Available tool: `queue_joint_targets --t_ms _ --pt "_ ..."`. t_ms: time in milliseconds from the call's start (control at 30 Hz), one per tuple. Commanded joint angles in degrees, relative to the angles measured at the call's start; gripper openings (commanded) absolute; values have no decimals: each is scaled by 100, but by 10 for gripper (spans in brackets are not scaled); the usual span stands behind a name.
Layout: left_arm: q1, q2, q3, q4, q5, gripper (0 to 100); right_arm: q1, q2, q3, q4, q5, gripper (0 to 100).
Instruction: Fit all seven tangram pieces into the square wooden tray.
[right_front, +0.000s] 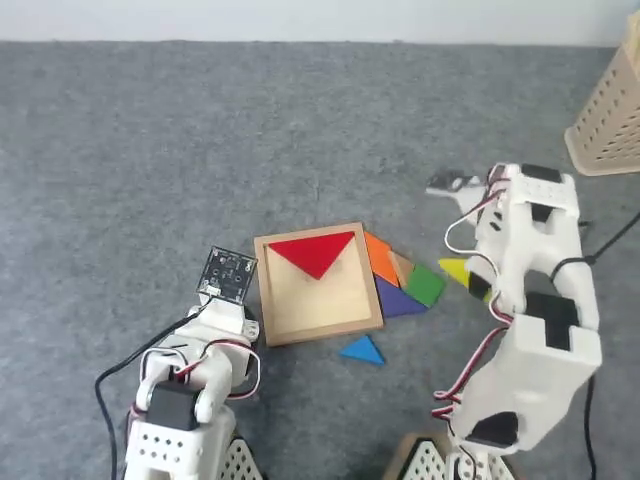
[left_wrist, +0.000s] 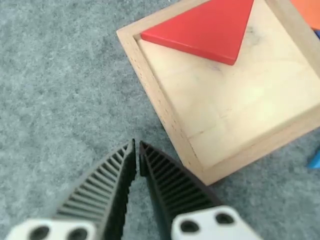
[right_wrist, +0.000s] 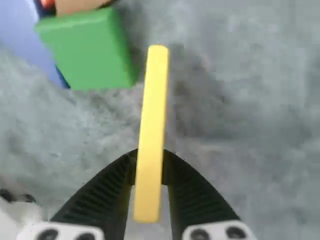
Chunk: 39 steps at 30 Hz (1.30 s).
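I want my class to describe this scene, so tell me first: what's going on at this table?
A tangram is being packed into its tray. The right claw grips a yellow piece on its edge, close to the green piece. The left claw is shut and empty, beside a corner of the wooden tray. Only the red triangle lies in the tray; the orange piece, purple piece and blue triangle sit outside it.

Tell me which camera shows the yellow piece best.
The right wrist view: the yellow piece stands edge-on, pinched in the right gripper, near the green piece. The high view shows its corner poking from behind that arm. The left wrist view faces the tray and red triangle.
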Motion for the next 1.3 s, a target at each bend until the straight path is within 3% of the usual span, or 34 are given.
queue_joint_targets --t_ms 0,167,367,700,1100,1267 --pt "-18 -114 -101 35 35 12 -84 -84 -738 611 -1046 7" --pt "-18 -114 -101 35 35 12 -347 -127 -1451 1209 -2347 7" --pt "-18 -114 -101 35 35 12 -1182 -567 -1820 1367 -3525 7" --pt "-18 -114 -101 35 35 12 -3152 -1358 -211 -462 -5635 7" --pt "-18 -114 -101 35 35 12 -4119 -382 -9 -1508 -6224 7" --pt "-18 -114 -101 35 35 12 -3987 84 -9 -1736 -6514 7"
